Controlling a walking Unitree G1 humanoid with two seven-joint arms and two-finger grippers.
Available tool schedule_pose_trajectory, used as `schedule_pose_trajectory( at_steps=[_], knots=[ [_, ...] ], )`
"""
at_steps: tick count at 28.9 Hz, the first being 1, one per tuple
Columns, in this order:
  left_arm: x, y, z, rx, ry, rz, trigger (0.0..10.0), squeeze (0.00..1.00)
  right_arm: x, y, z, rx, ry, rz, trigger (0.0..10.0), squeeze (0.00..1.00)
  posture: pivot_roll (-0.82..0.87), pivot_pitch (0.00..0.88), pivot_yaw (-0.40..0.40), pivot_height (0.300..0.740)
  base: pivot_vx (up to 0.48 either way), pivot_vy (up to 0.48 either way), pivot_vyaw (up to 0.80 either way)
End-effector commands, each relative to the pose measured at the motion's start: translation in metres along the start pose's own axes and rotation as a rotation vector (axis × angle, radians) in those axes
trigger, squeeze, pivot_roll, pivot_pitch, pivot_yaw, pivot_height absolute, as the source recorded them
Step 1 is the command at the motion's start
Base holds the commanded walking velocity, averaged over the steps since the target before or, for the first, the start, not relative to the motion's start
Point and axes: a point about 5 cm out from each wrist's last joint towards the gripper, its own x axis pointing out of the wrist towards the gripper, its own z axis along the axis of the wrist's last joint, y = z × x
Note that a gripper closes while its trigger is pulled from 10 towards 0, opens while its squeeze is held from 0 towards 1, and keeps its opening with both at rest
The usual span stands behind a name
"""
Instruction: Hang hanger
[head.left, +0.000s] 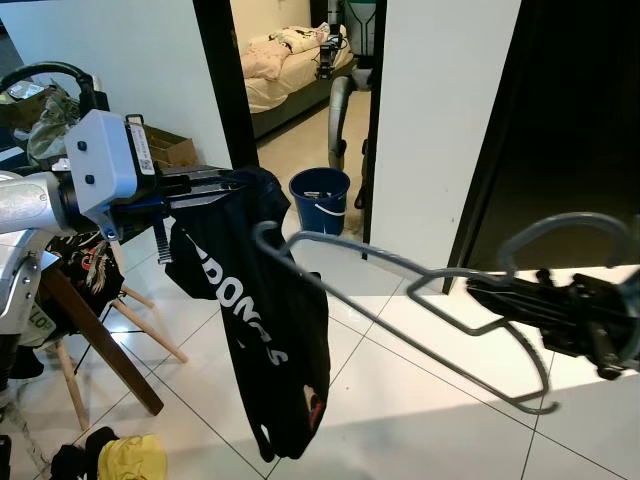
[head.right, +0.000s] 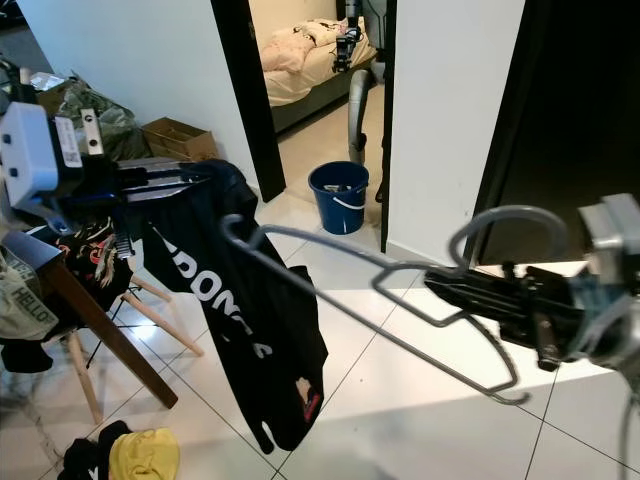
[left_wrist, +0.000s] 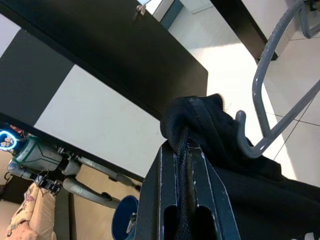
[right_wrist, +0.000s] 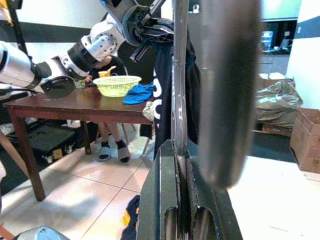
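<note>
- Between the two pincers, in the left eye view, a grey hanger (head.left: 420, 300) stretches across the tiled floor (head.left: 400, 430). The right gripper (head.left: 500, 297) is clenched on its frame just below the hook, probably to keep the far tip steady. The left gripper (head.left: 235, 183) pinches a black shirt (head.left: 265, 330) by its top edge, so the cloth hangs open just below those fingers and the hanger's tip sits right at the fabric, likely being threaded in.
- Past the left gripper, the right eye view gives the same scene: a blue bucket (head.right: 338, 195) stands well beyond it by a doorway, and a wooden chair (head.right: 100, 320) with clothes is just beside that arm. The hanger looks thin, smooth and rounded at its ends.
- Along the left gripper's fingers (left_wrist: 165, 200), the left wrist view shows black cloth bunched and clamped between them, with the hanger's curled end (left_wrist: 245, 140) touching the fabric just ahead.
- Along the right gripper's fingers (right_wrist: 165, 200), the right wrist view shows the grey bar gripped edge-on, running away towards the shirt. Farther off stand a brown table (right_wrist: 75, 107) with a yellow basket (right_wrist: 117, 85), and a seated person (right_wrist: 107, 135) behind it.
</note>
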Motion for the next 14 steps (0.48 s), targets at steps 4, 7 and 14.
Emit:
schedule_pose_trajectory(
  at_steps=[4,7,14],
  knots=[
    [0.0026,0.0041,0.0075,0.024,-0.027,-0.007,10.0,0.0,-0.0062,-0.0013,0.0022,-0.012,0.022,-0.015,10.0,0.0,-0.04,0.0,0.098,0.74,0.0,0.0,0.0],
    [0.0028,0.004,0.0076,0.023,-0.027,-0.007,10.0,0.0,-0.0081,-0.0041,0.0026,-0.026,0.034,-0.038,10.0,0.0,-0.04,0.0,0.098,0.74,0.0,0.0,0.0],
    [0.003,0.0039,0.0076,0.022,-0.028,-0.006,10.0,0.0,-0.0107,-0.007,0.0045,-0.036,0.033,-0.055,10.0,0.0,-0.04,0.0,0.099,0.74,0.0,0.0,0.0]
  ],
)
